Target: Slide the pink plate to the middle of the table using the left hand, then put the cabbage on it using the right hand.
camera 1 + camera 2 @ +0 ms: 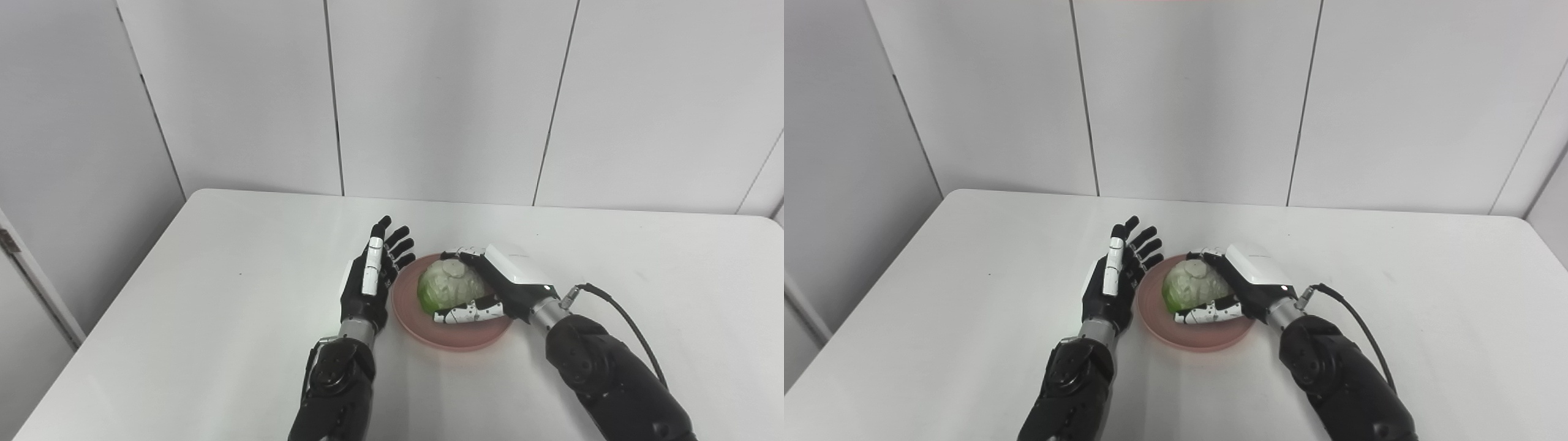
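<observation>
We judge the task nearly complete: the cabbage (450, 285) rests on the pink plate (453, 339) at mid-surface. Our right hand (490, 288) fingers wrap the cabbage; release remains. Our left hand (370, 278), fingers spread, stands just beside the plate.

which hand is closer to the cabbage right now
Right. The right hand is wrapped around the cabbage, which sits over the pink plate. The left hand is open beside the plate's left rim, apart from the cabbage.
</observation>
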Controlling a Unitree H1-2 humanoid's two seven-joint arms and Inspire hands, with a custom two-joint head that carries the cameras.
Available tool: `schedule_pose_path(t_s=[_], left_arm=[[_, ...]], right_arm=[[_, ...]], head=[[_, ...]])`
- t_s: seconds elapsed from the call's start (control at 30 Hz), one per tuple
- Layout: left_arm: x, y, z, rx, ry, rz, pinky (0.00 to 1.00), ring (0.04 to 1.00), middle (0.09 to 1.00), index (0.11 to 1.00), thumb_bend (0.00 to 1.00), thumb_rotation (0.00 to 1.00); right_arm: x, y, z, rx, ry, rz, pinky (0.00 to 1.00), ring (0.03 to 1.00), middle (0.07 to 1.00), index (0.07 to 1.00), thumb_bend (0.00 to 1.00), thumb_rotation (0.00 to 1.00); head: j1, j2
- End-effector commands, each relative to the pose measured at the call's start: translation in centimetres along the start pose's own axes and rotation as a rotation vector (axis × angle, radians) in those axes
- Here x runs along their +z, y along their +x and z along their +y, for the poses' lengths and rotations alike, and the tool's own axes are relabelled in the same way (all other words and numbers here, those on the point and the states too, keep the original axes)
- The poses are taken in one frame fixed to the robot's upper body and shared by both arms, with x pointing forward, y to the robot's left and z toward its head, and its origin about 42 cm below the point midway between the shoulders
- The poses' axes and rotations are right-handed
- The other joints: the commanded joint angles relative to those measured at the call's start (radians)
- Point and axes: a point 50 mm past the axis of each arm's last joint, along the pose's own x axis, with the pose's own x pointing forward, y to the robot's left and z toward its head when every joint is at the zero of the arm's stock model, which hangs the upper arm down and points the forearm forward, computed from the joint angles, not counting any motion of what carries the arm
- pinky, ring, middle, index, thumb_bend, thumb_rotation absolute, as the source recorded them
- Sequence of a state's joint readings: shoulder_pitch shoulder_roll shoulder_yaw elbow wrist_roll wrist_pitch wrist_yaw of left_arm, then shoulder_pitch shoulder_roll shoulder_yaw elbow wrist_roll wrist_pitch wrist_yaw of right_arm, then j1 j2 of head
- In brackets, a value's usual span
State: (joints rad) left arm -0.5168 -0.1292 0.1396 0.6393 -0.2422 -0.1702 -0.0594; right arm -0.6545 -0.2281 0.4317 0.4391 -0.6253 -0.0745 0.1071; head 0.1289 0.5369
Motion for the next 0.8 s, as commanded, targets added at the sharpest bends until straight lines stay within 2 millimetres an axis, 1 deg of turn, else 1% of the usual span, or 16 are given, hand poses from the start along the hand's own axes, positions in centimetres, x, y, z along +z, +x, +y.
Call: schedule_pose_path(t_s=[0.0,0.17,0.2,0.3,0.37,0.4,0.43,0.5,0.57,0.63,0.67,0.77], left_arm=[[-3.1,-1.7,1.1,0.045,-0.021,0.112,0.81,0.833,0.848,0.921,0.75,0.87],[-2.6,-1.7,1.4,0.049,-0.014,0.109,0.81,0.831,0.841,0.929,0.77,0.87],[-2.5,-1.8,1.4,0.051,-0.019,0.107,0.83,0.839,0.844,0.931,0.77,0.87],[-2.3,-1.8,1.8,0.058,-0.022,0.100,0.83,0.842,0.844,0.921,0.78,0.86],[-2.2,-1.8,2.0,0.064,-0.015,0.092,0.82,0.840,0.845,0.917,0.77,0.86],[-2.1,-1.8,2.1,0.066,-0.011,0.087,0.80,0.831,0.840,0.904,0.78,0.85],[-2.0,-1.9,2.2,0.071,-0.002,0.076,0.80,0.835,0.843,0.897,0.77,0.84],[-1.7,-1.9,2.3,0.079,0.004,0.061,0.80,0.839,0.845,0.894,0.77,0.84],[-1.6,-2.0,2.3,0.083,0.007,0.054,0.82,0.845,0.852,0.888,0.77,0.83],[-1.6,-2.0,2.4,0.084,0.017,0.050,0.84,0.856,0.862,0.888,0.76,0.83],[-1.6,-2.0,2.4,0.084,0.022,0.049,0.85,0.869,0.875,0.888,0.76,0.83],[-1.6,-2.1,2.5,0.082,0.047,0.029,0.88,0.896,0.896,0.894,0.77,0.84]], right_arm=[[1.3,0.6,-2.7,-0.071,-0.006,-0.086,0.93,0.865,0.875,0.795,0.95,0.69],[1.6,0.1,-3.2,-0.118,-0.001,-0.102,0.90,0.864,0.878,0.799,0.89,0.77],[1.6,-0.1,-3.3,-0.136,0.011,-0.104,0.90,0.868,0.882,0.805,0.88,0.80],[1.5,-0.7,-3.6,-0.199,0.055,-0.113,0.90,0.856,0.877,0.807,0.87,0.85],[1.3,-1.1,-3.7,-0.239,0.086,-0.119,0.86,0.849,0.875,0.806,0.88,0.88],[1.2,-1.3,-3.6,-0.256,0.101,-0.121,0.75,0.838,0.872,0.806,0.90,0.90],[0.8,-1.7,-3.5,-0.297,0.146,-0.134,0.72,0.835,0.866,0.804,0.89,0.89],[0.3,-2.3,-3.2,-0.369,0.234,-0.158,0.70,0.835,0.862,0.803,0.88,0.88],[-0.1,-2.8,-2.8,-0.432,0.318,-0.175,0.74,0.832,0.845,0.797,0.85,0.83],[-0.4,-3.0,-2.3,-0.489,0.405,-0.186,0.75,0.824,0.838,0.799,0.85,0.83],[-0.5,-3.1,-2.1,-0.514,0.444,-0.190,0.76,0.815,0.832,0.804,0.85,0.86],[-0.9,-3.2,-0.9,-0.578,0.636,-0.174,0.75,0.811,0.835,0.823,0.82,0.89]], head=[[0.002,0.001],[0.002,0.003],[0.001,0.003],[-0.005,0.004],[-0.008,0.004],[-0.008,0.004],[-0.010,0.004],[-0.012,0.004],[-0.014,0.003],[-0.017,0.002],[-0.017,0.003],[-0.023,0.003]])
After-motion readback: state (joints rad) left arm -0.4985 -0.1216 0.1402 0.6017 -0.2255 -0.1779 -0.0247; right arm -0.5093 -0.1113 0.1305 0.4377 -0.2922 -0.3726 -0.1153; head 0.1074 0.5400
